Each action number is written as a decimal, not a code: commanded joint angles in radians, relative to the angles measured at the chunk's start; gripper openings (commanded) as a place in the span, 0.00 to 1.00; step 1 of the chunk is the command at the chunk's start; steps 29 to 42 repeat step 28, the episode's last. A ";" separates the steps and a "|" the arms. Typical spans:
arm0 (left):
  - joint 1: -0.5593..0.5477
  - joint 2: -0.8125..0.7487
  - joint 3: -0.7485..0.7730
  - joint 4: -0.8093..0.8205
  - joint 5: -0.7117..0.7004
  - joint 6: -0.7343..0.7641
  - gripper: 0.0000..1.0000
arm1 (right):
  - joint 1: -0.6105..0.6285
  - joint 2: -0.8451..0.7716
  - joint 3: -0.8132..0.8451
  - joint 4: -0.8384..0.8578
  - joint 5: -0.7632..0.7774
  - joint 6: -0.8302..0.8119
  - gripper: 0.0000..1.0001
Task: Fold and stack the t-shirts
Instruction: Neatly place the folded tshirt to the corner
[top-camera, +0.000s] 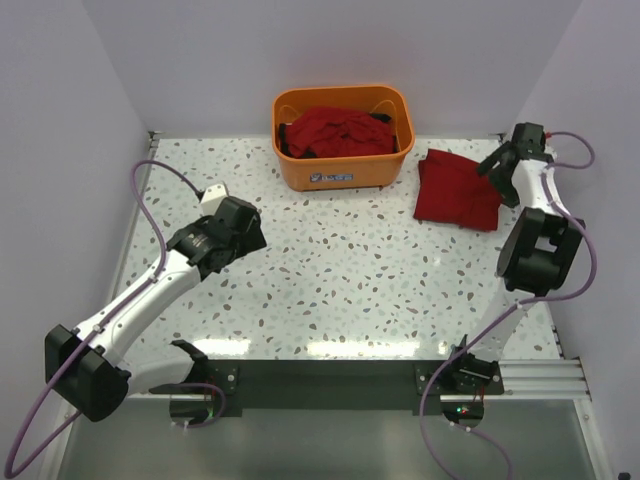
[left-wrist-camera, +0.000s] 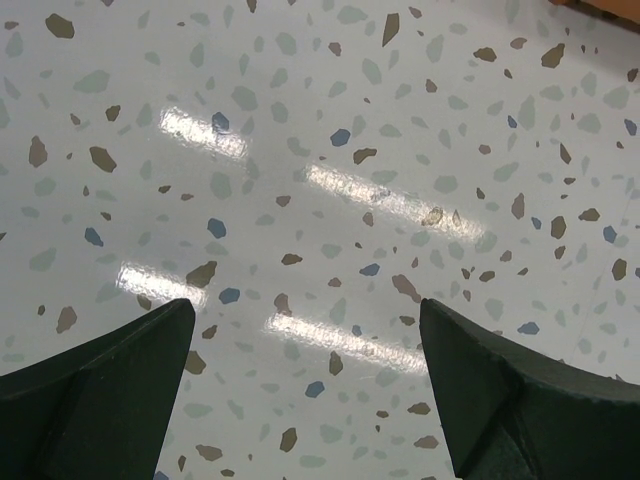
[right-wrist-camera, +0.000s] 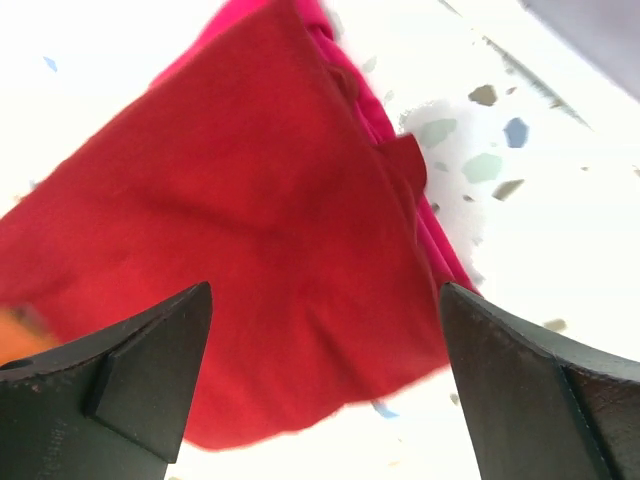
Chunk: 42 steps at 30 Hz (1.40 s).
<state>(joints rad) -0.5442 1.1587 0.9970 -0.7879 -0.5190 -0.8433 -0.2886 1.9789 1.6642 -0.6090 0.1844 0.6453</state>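
Observation:
A folded dark red t-shirt (top-camera: 457, 189) lies on the table at the back right, with a brighter pinkish-red one (right-wrist-camera: 440, 240) showing under its edge in the right wrist view. More dark red t-shirts (top-camera: 338, 131) lie crumpled in the orange tub (top-camera: 343, 170). My right gripper (top-camera: 497, 160) is open and empty, just above the right edge of the folded shirt (right-wrist-camera: 250, 240). My left gripper (top-camera: 250, 238) is open and empty over bare table (left-wrist-camera: 320, 200) at the left.
The orange tub stands at the back centre against the wall. White walls close the table on the left, back and right. The arm bases sit on a dark rail (top-camera: 330, 375) at the near edge.

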 joint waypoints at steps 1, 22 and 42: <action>0.006 -0.033 0.055 0.029 -0.003 0.024 1.00 | 0.031 -0.201 0.017 -0.046 0.052 -0.091 0.98; 0.009 -0.247 -0.066 -0.056 0.002 -0.062 1.00 | 0.500 -1.100 -0.767 -0.069 0.250 -0.142 0.99; 0.009 -0.321 -0.115 -0.016 0.047 -0.056 1.00 | 0.502 -1.223 -0.833 -0.034 0.205 -0.200 0.99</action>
